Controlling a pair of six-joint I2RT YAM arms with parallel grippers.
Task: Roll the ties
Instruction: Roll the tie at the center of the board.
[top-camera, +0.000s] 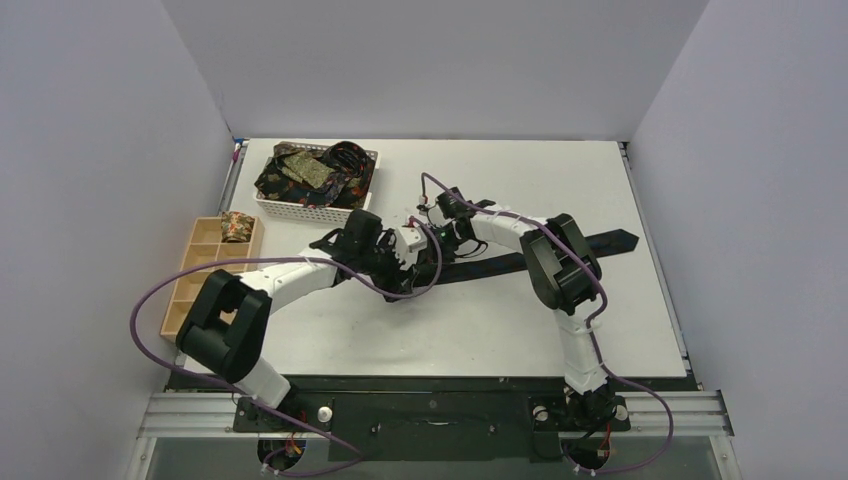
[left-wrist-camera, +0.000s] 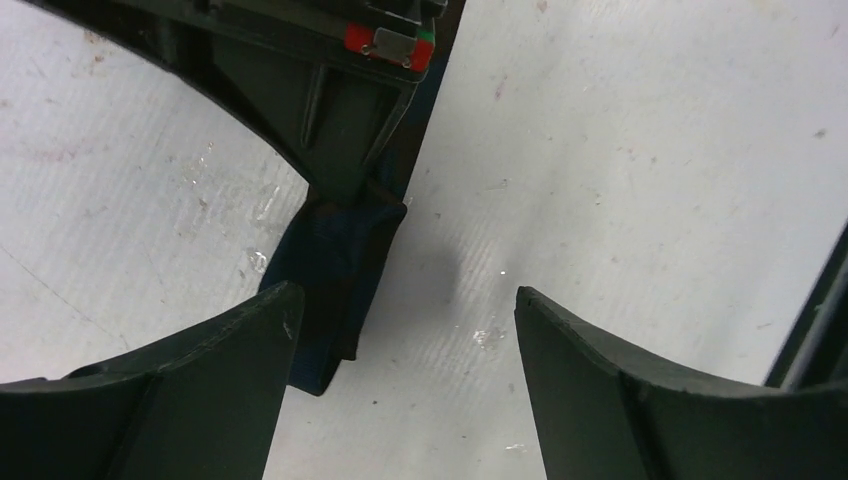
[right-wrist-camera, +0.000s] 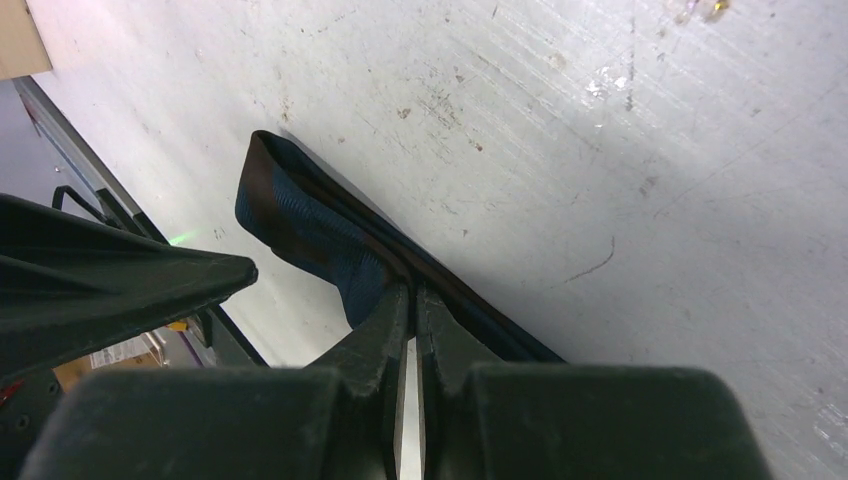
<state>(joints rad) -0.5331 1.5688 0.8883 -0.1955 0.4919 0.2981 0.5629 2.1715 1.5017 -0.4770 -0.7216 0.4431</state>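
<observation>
A long dark tie (top-camera: 610, 241) lies flat across the table, its folded end (right-wrist-camera: 310, 225) near the centre. My right gripper (right-wrist-camera: 412, 290) is shut, its tips pinching the tie at that fold; in the top view the right gripper (top-camera: 424, 238) sits over the same end. The left gripper (left-wrist-camera: 405, 300) is open, its left finger beside the dark-blue tie end (left-wrist-camera: 330, 270) and bare table between the jaws. From above, the left gripper (top-camera: 398, 262) is just in front of the right one. A patterned rolled tie (top-camera: 237, 227) sits in a wooden tray compartment.
A white lattice basket (top-camera: 300, 209) at the back left holds several patterned ties (top-camera: 310, 170). The pale wooden compartment tray (top-camera: 200, 270) stands along the left edge. Grey walls close the table on three sides.
</observation>
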